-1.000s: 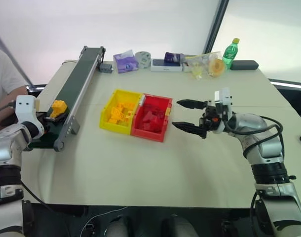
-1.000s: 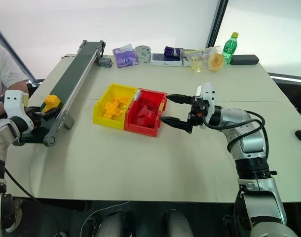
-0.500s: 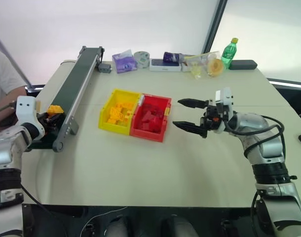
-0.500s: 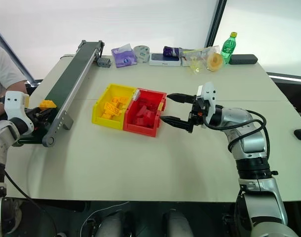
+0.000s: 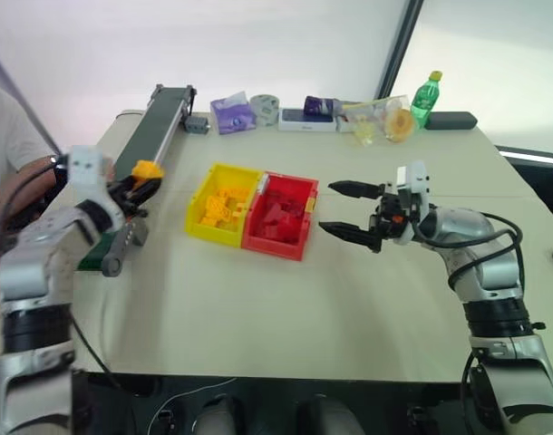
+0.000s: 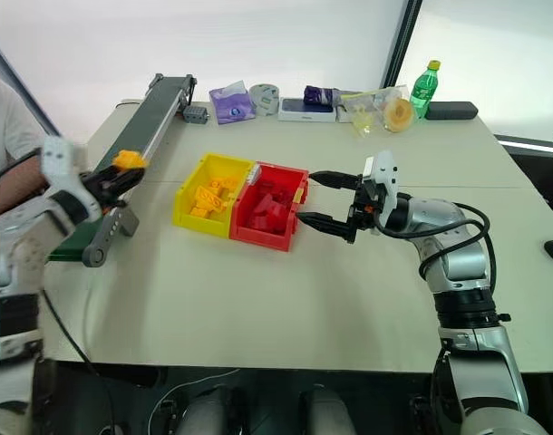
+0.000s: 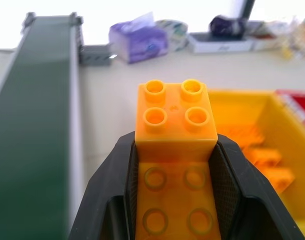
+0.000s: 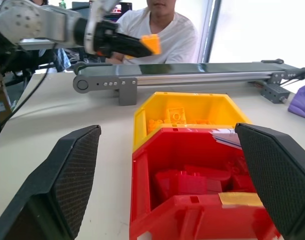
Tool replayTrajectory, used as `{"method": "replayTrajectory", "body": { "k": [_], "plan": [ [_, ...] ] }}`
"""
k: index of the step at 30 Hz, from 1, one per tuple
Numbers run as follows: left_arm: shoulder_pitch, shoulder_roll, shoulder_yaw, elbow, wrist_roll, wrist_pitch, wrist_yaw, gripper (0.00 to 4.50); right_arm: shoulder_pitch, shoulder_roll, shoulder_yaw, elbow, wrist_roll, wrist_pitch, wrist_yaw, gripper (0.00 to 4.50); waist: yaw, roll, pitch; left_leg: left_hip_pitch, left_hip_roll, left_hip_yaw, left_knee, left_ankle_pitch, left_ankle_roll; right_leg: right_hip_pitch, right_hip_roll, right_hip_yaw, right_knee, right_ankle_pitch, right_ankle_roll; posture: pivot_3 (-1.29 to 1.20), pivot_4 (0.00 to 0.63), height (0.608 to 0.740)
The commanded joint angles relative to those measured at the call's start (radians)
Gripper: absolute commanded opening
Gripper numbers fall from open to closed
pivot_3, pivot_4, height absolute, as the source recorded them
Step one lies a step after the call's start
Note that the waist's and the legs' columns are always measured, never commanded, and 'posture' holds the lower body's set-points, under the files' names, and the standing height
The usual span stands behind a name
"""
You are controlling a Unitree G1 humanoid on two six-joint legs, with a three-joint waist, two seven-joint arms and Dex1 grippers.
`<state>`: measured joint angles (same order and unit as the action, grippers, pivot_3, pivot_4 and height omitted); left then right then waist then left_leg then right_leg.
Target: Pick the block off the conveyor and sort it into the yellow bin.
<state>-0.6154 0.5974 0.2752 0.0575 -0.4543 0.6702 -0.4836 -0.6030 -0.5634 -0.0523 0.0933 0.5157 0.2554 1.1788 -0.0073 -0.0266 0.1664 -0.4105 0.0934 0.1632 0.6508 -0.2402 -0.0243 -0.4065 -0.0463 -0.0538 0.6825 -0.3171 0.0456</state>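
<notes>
A: Where is the block (image 7: 175,114)?
B: Clamped between the left gripper (image 5: 139,184) fingers, off the conveyor (image 5: 145,136); the yellow bin (image 5: 198,216) lies ahead.
A: Right gripper (image 5: 349,210)?
B: Spread wide, empty, facing the red bin (image 5: 305,237).

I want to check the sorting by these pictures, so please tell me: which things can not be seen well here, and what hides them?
- Block: in the left wrist view the left gripper's fingers cover its lower sides.
- Conveyor: in the left eye view the left arm hides its near end.
- Yellow bin: in the right wrist view the red bin hides its near part.
</notes>
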Motion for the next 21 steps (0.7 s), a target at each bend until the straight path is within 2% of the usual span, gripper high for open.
{"method": "replayTrajectory", "body": {
  "k": [1, 4, 8, 10, 12, 14, 15, 21],
  "plan": [
    [-0.089, -0.080, -0.065, 0.057, 0.066, -0.055, 0.081, 1.33, -0.007, 0.002, -0.019, -0.028, 0.006, -0.014, -0.012, 4.50, -0.002, 0.000, 0.000, 0.000, 0.000, 0.000, 0.000, 0.000, 0.000, 0.000, 0.000, 0.000, 0.000, 0.000, 0.000, 0.00, 0.150, 0.740],
    [-0.151, -0.155, -0.117, 0.135, 0.111, -0.094, 0.111, 1.33, 0.007, -0.001, -0.026, -0.045, 0.009, -0.012, -0.024, 4.50, -0.007, 0.000, 0.000, 0.000, -0.001, 0.000, 0.000, 0.000, 0.000, -0.001, 0.001, 0.000, 0.000, 0.000, 0.000, 0.00, 0.150, 0.740],
    [-0.214, -0.206, -0.099, 0.253, 0.107, -0.126, 0.122, 1.33, 0.027, -0.005, -0.032, -0.068, 0.012, -0.010, -0.041, 4.50, -0.011, 0.000, 0.000, 0.000, -0.002, 0.001, -0.001, 0.000, 0.000, -0.002, 0.001, 0.001, 0.000, 0.000, 0.000, 0.00, 0.150, 0.740],
    [-0.229, -0.226, -0.092, 0.274, 0.087, -0.131, 0.103, 2.39, 0.035, -0.008, -0.034, -0.077, 0.011, -0.012, -0.049, 4.50, -0.009, 0.000, 0.000, 0.000, -0.002, 0.001, -0.001, 0.000, 0.000, -0.002, 0.001, 0.001, 0.000, 0.000, 0.000, 0.00, 0.150, 0.740],
    [-0.228, -0.224, -0.103, 0.284, 0.100, -0.155, 0.086, 3.21, 0.042, -0.012, -0.036, -0.084, 0.014, -0.011, -0.052, 4.50, -0.006, 0.000, 0.000, 0.000, -0.002, 0.001, -0.001, 0.000, 0.000, -0.002, 0.001, 0.001, 0.000, 0.000, 0.000, 0.00, 0.150, 0.740],
    [-0.220, -0.218, -0.099, 0.281, 0.101, -0.154, 0.087, 4.21, 0.046, -0.014, -0.037, -0.088, 0.015, -0.010, -0.055, 4.50, -0.006, 0.000, 0.000, 0.000, -0.003, 0.001, -0.001, 0.000, 0.000, -0.001, 0.001, 0.001, 0.000, 0.000, 0.000, 0.00, 0.150, 0.740],
    [-0.213, -0.211, -0.094, 0.271, 0.100, -0.154, 0.086, 4.48, 0.048, -0.015, -0.038, -0.090, 0.017, -0.009, -0.055, 4.50, -0.006, 0.000, 0.000, 0.000, -0.003, 0.001, -0.001, 0.000, 0.000, -0.001, 0.001, 0.001, 0.000, 0.000, 0.000, 0.00, 0.150, 0.740],
    [-0.098, -0.134, -0.019, 0.097, 0.057, -0.154, 0.054, 4.48, 0.045, -0.014, -0.035, -0.083, 0.016, -0.012, -0.053, 4.50, -0.013, 0.000, 0.000, 0.000, -0.002, 0.001, -0.001, 0.000, 0.000, -0.002, 0.001, 0.001, 0.000, 0.000, 0.000, 0.00, 0.150, 0.740]
  ]
}}
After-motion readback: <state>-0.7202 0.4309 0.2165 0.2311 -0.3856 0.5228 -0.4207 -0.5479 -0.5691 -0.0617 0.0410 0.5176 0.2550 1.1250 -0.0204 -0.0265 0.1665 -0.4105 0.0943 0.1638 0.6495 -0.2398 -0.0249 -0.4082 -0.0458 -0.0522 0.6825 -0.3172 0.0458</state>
